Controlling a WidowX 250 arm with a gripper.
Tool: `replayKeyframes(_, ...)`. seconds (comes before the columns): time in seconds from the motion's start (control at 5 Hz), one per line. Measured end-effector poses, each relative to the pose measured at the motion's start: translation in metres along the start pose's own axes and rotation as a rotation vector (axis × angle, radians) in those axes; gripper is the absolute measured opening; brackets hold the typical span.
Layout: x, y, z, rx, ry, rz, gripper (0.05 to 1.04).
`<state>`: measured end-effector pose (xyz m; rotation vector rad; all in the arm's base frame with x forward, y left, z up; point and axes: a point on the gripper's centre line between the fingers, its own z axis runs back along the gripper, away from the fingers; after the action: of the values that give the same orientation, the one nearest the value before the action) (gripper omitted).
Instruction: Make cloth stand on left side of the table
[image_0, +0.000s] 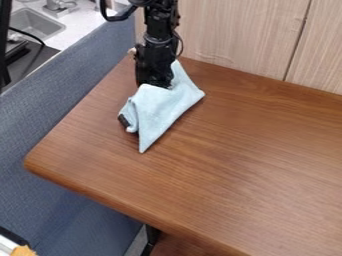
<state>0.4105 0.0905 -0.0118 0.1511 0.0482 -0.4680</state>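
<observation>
- From where I'm standing, the black arm (160, 25) comes down from the top edge, left of the middle, and ends low over the table (254, 165).
- The gripper (154, 77) points downward, and its lower end goes out of sight at the pale blue cloth (162, 107).
- I can't tell whether the gripper is clenched on that cloth or released, as the folds hide its tip.
- The cloth lies mostly below the gripper as I see it, with one part running up along the gripper's right side.
- One corner sticks out to the right, and another narrows to a point toward the near side of the table.
- On the left the cloth bunches into a rounded fold, and a small dark piece (123, 120) shows at its edge.
- All of this sits over the left part of the brown wooden table, toward the back.
- A blue padded surface (50, 117) runs along the table's left side, and pale wood panelling (234, 35) rises behind.
- Off in the upper left corner there's a sink (37, 24).
</observation>
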Motion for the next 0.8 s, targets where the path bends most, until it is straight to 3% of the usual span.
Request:
replayKeyframes(0.2, 0.000, 0.000, 0.004, -0.002, -0.006, 0.010, 0.977)
replayKeyframes(0.4, 0.001, 0.000, 0.021, 0.007, -0.033, 0.010, 0.999)
replayKeyframes(0.8, 0.003, 0.004, 0.086, 0.028, -0.150, 0.030, 0.999)
